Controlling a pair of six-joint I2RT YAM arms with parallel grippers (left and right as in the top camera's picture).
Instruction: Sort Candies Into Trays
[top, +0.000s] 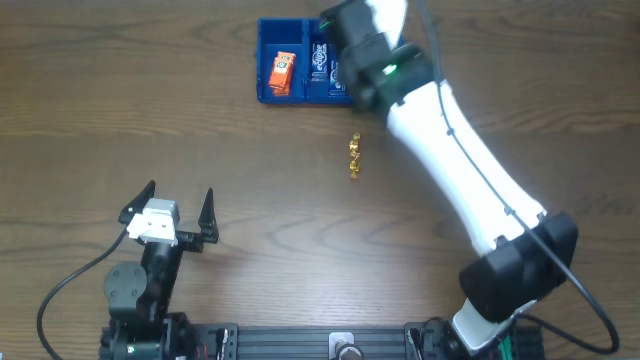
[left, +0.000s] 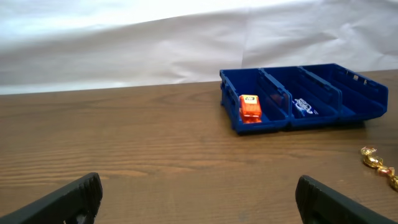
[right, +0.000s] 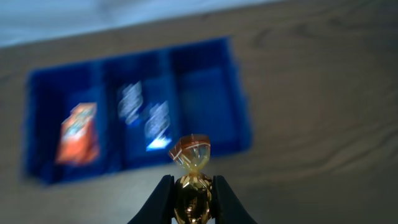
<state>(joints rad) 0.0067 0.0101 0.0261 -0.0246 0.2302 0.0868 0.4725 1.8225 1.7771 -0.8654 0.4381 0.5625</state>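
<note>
A blue three-compartment tray (top: 262, 60) lies at the far middle of the table. An orange candy (top: 282, 70) is in its left bin, and blue-wrapped candies (top: 319, 58) fill the middle bin. My right gripper (right: 193, 200) hangs above the tray (right: 208, 106), shut on a gold-wrapped candy (right: 192, 160). A few more gold candies (top: 354, 158) lie on the table in front of the tray. My left gripper (top: 180, 195) stands open near the front left, far from the tray (left: 367, 87) and the gold candies (left: 379, 165).
The bare wooden table stretches between the left gripper and the tray. The right arm (top: 450, 150) runs diagonally from the front right to the tray. A white backdrop (left: 124, 37) stands beyond the table's far edge.
</note>
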